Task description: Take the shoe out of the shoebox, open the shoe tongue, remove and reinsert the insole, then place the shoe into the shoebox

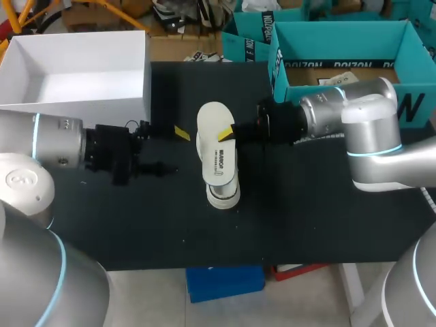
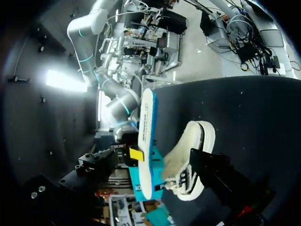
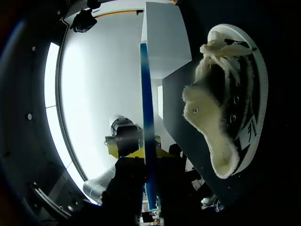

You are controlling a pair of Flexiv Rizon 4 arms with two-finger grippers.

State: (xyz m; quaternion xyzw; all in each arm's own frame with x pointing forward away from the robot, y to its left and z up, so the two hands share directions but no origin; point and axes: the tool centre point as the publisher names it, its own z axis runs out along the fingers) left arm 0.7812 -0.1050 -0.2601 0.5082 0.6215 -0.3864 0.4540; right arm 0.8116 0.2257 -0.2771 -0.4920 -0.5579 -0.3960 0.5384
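At the middle of the black tabletop [image 1: 136, 218], your shoe [image 1: 222, 174] lies with its sole rim towards the near edge. The white insole [image 1: 212, 119] sits above its far end. Your right gripper [image 1: 228, 133] comes in from the right and is clamped on the insole's edge. In the right wrist view the insole [image 3: 146, 94] stands edge-on between that gripper's [image 3: 146, 153] yellow tips, with the fleecy-lined shoe [image 3: 230, 94] off to one side on the tabletop.

Your left gripper [image 1: 174, 150] is just beside the insole on the left, fingers spread and holding nothing. One yellow tip is close to the insole without touching it. In the left wrist view the insole [image 2: 146, 127] is ahead and edge-on, with the shoe [image 2: 188, 160] next to it.

The white shoebox [image 1: 102, 109] stands open at the far left corner, well apart from the shoe. Teal boxes [image 1: 340, 85] sit at the far right.
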